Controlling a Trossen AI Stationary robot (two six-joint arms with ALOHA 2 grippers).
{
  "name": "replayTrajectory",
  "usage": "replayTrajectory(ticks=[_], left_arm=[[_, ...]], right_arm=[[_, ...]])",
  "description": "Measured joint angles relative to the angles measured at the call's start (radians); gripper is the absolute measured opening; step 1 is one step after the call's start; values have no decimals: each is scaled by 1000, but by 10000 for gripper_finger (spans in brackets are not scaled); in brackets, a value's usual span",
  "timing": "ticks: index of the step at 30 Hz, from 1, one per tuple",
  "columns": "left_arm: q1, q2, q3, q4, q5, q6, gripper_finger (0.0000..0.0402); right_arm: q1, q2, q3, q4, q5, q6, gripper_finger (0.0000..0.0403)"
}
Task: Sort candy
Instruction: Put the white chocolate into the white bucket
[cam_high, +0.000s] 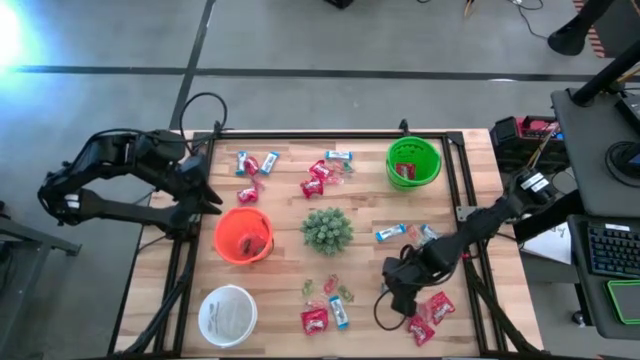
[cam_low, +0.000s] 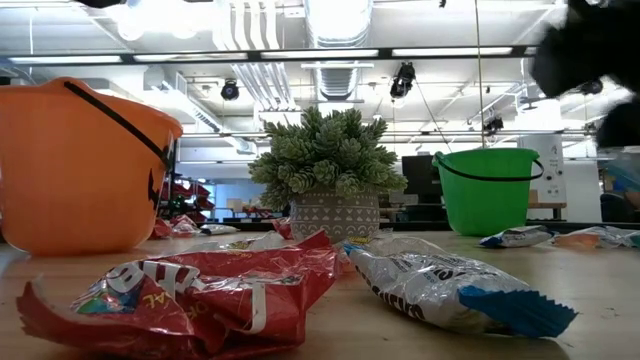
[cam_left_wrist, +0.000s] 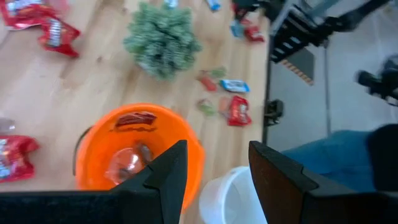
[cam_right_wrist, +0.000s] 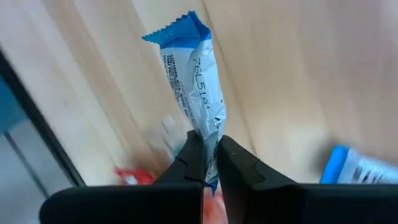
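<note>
Down near the tabletop's (cam_high: 270, 290) front right corner, the right tool (cam_right_wrist: 210, 149) is closed on a blue-and-white bar (cam_right_wrist: 196, 87), pinching one end of its wrapper; small dark print runs along the white part but is too blurred to read. The rest of the candy lies scattered: red packets (cam_high: 432, 310) just beside the right tool, more red packets and blue bars toward the far edge, tiny green and pink pieces (cam_high: 328, 288) in front of the spiky potted plant (cam_high: 327, 229) at the middle. One crumpled red packet (cam_low: 190, 295) close to the low camera carries partial white lettering that cannot be made out, and beside it lies a white and blue bar (cam_low: 450, 290). The left tool (cam_left_wrist: 214, 171) hangs open above the orange bucket (cam_high: 243, 236) toward the left edge, which already holds red packets. A green bucket (cam_high: 414, 163) with something red inside stands at the far right, and a white bucket (cam_high: 227, 315) at the front left corner.
</note>
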Motion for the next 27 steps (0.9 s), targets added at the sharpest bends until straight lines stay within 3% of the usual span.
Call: replayTrajectory(ticks=[7,15,19,27], left_arm=[[0,41,0,36,-4,0,153],[0,101,0,134,66,0,159],[0,133,0,175,115,-13,180],[0,200,0,291,116,21,209]], right_arm=[[-72,10,221,-93,136,-147,12],[-193,11,456,-93,296,-301,12],[-248,27,544,-84,323,-375,12],[-315,121,697,-63,324,-481,12]])
